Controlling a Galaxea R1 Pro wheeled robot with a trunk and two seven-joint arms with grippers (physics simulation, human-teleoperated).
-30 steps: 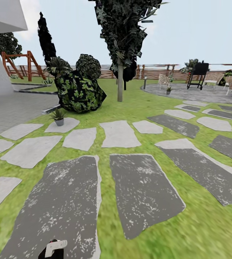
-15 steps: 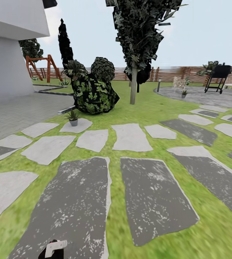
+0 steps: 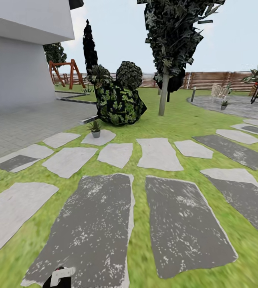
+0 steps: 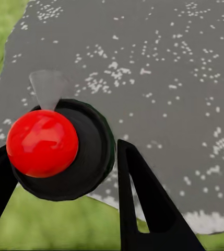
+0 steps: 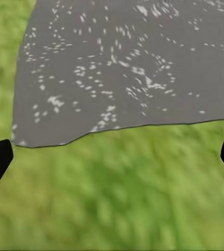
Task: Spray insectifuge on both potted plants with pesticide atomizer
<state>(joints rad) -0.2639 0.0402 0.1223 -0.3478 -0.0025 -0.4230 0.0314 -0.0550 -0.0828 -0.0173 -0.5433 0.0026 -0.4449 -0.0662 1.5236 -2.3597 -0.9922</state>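
The pesticide atomizer [image 4: 57,149], a dark bottle with a round red top, sits between the black fingers of my left gripper [image 4: 59,152], which is shut on it above a dark paving stone. In the head view its pale part [image 3: 61,275] shows at the bottom edge. One potted plant [image 3: 95,129] stands on a pale stepping stone ahead to the left, beside a big dark shrub. The other potted plant [image 3: 224,105] is far off on the round patio at the right. My right gripper [image 5: 114,157] is open over grass, with nothing between its fingers.
Grey stepping stones [image 3: 159,153] cross the lawn ahead. A dark-leaved shrub [image 3: 119,102] and a tree trunk [image 3: 163,96] stand behind them. A white building wall [image 3: 17,72] and paved ground lie left. A bollard lamp [image 3: 193,94], a chair and a grill edge the patio at right.
The whole head picture has slid to the right, so the camera has turned left. The atomizer stays held in my left gripper.
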